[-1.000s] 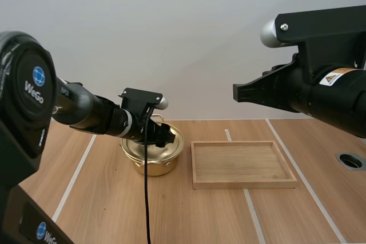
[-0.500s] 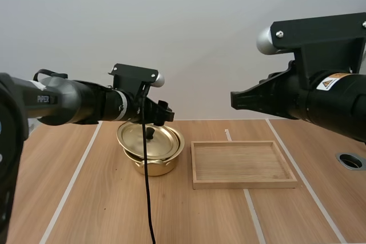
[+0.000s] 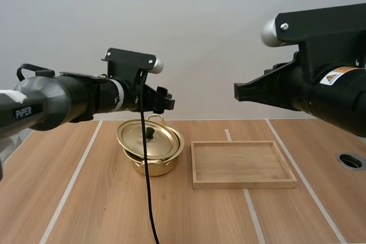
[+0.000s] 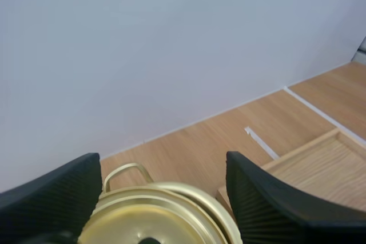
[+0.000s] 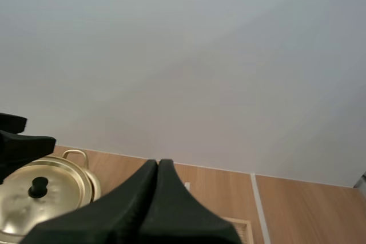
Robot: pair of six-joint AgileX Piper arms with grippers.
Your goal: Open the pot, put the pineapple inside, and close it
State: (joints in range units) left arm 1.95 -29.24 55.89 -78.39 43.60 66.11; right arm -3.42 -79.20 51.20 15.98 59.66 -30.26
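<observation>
We logged: left end effector [image 3: 166,102], fingers apart and gripping nothing (ribbed faces turned inward). The gold pot [image 3: 150,164] sat on the worktop [image 3: 97,198] directly beneath its tips, lid [image 3: 147,140] resting askew on the rim. Right end effector [image 3: 238,91], fingers pressed together; wooden tray [image 3: 243,183] lay below it, pot off to its left.

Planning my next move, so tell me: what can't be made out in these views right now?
High view: inside of the pot, covered by the lid.
Left wrist view: most of the lid's knob, cut off by the picture's edge, near the open left claw.
Right wrist view: most of the tray, behind the shut right claw.
</observation>
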